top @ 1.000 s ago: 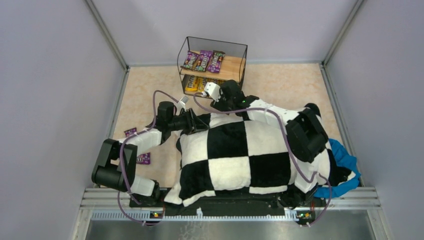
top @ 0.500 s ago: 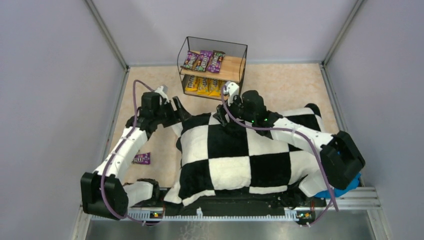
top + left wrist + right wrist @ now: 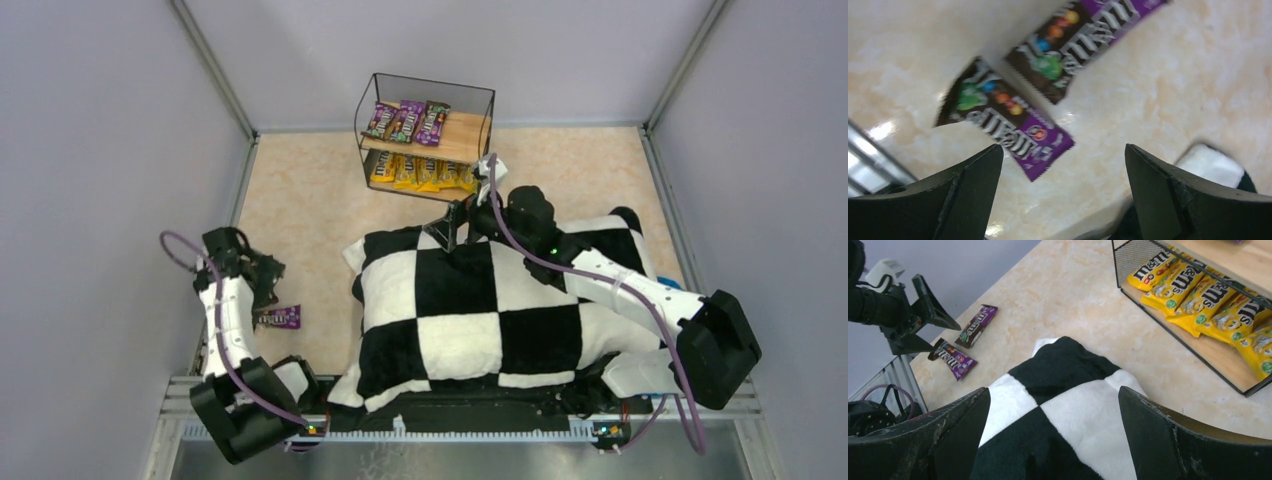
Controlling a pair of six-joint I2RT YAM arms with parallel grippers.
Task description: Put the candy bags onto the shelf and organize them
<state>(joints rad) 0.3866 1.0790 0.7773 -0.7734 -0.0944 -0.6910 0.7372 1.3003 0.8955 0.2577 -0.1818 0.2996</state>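
The left end effector (image 3: 1063,150) has its two fingers spread wide apart. Nothing is between them. It sits over the counter (image 3: 1168,85) near the left wall and points down. Right under it lie two purple candy bags. One purple bag (image 3: 1003,125) lies just in front of the fingers. The other purple bag (image 3: 1083,35) lies a bit farther off, and their ends look close together. The picture from this wrist is blurry, so I cannot tell if the two bags touch. From above, only one of these bags (image 3: 282,318) can be seen, beside the left arm.

The right end effector (image 3: 1053,395) is spread wide too and holds nothing. It hangs over the far edge of a black and white checkered cushion (image 3: 1063,405). This big soft cushion (image 3: 480,310) lies on the counter between the two arms and covers much of the near side.

Just past the right end effector (image 3: 452,225) stands the shelf (image 3: 465,135), at the far side of the counter near the back wall. It has a thin black wire frame and two wooden boards. On the top board three purple candy bags (image 3: 405,120) lie side by side on the left part. The right part of that board is bare wood. On the bottom board a row of yellow candy bags (image 3: 1208,295) lies close together, some on top of each other's edges.

From the right wrist, the left end effector (image 3: 930,325) shows far off, just beside the two purple bags on the counter.
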